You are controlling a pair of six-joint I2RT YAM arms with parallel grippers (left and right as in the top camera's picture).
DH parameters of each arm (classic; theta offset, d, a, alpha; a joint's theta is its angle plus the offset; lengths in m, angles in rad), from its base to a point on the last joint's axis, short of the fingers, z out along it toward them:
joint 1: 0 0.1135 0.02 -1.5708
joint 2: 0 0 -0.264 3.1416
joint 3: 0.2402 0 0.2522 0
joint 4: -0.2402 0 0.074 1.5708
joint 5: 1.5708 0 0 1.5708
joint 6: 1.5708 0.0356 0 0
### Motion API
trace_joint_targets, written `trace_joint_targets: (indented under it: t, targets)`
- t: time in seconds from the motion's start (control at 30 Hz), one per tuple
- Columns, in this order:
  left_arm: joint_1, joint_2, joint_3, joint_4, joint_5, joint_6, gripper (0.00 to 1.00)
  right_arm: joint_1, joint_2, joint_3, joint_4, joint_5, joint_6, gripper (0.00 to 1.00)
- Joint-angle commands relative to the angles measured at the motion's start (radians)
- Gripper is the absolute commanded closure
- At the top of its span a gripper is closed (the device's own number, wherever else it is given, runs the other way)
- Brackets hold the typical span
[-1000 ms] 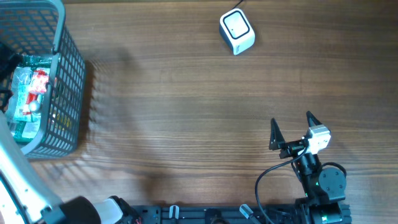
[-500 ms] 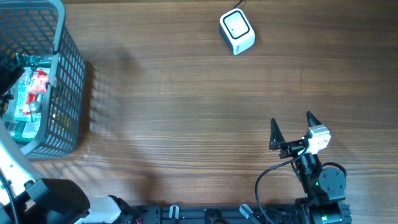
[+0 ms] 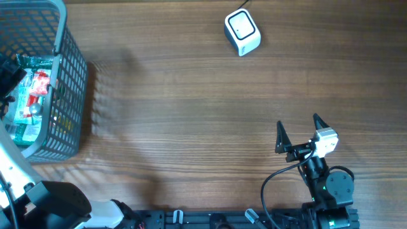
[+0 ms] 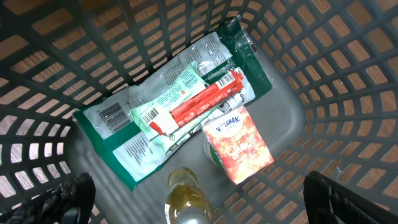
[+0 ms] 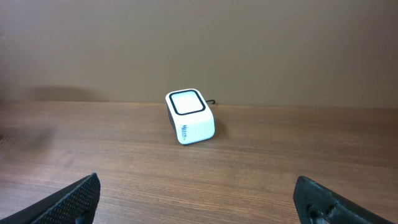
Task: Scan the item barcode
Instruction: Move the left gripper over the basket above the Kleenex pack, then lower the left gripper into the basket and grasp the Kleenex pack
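Your left jaws are standing wide apart and gripping nothing, their dark fingertips (image 4: 68,198) showing at the lower corners of the left wrist view as they are hanging inside the grey mesh basket (image 4: 323,68). Nearest, between the jaws, a bottle (image 4: 186,200) of yellowish liquid is standing on the basket floor. Just beyond it, an orange carton (image 4: 239,144) is resting. Farther ahead, and a little toward the left-hand side of the jaws, a pale green pouch (image 4: 186,87) with a red packet on it is lying across a dark green packet (image 4: 124,155), and all are showing barcodes face up. Your right jaws are likewise spread apart and empty, held over the wooden surface (image 5: 186,180). Well ahead of them, roughly centred between the jaws, the white scanner (image 5: 189,117) is sitting on the surface with its dark-framed window on top, well apart from the basket.
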Motion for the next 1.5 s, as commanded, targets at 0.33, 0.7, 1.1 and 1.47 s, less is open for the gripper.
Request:
trace_joint_targets:
  t: [0.33,0.7,1.1,1.47]
  targets:
    - [0.005,0.012,-0.057,0.001,-0.014,-0.017,0.00,-0.005,-0.004,-0.001,0.002,-0.002,-0.009,0.00]
    - [0.005,0.012,-0.140,0.043,-0.013,-0.017,0.00,-0.005,-0.004,-0.001,0.002,-0.002,-0.009,0.00]
    - [0.005,0.012,-0.140,0.045,-0.013,-0.017,0.00,-0.005,-0.004,-0.001,0.002,-0.002,-0.009,0.00]
    - [0.004,0.012,-0.141,0.041,-0.013,-0.017,0.00,-0.005,-0.004,-0.001,0.002,-0.002,-0.009,0.00]
